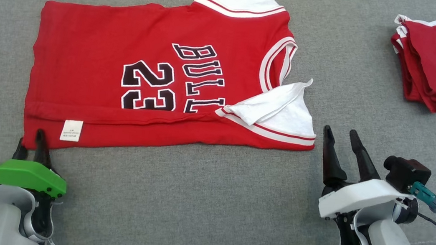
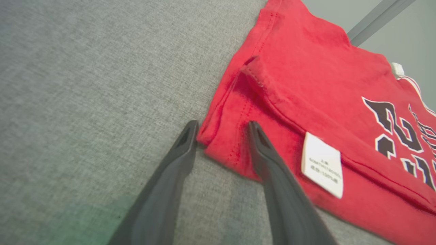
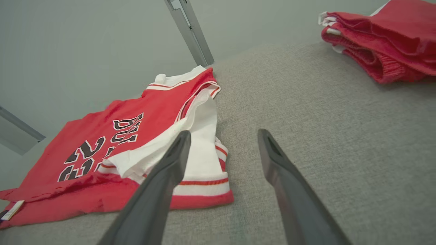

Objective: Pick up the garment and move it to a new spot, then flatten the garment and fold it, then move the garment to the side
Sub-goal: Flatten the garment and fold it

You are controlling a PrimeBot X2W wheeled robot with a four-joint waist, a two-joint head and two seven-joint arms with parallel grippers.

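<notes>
Head view: your jersey [image 1: 155,84] lies spread on the grey cushion [image 1: 190,203], long axis running 9 to 3 o'clock, hem at 9.
Left gripper [image 1: 31,139]: released, jaws astride the hem corner [image 2: 211,136] at the jersey's 7 o'clock, not yet clenched.
Right gripper [image 1: 340,131]: released, empty; the near sleeve [image 1: 282,114] sits at its 10 o'clock, just beside.
Nearer arm: left, I judge; close it first.

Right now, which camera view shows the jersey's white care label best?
The left wrist view: the care label is close and large on the red jersey, its print lines visible though unreadable. The head view shows it small but whole; the right wrist view catches a sliver at the lower left edge.
</notes>
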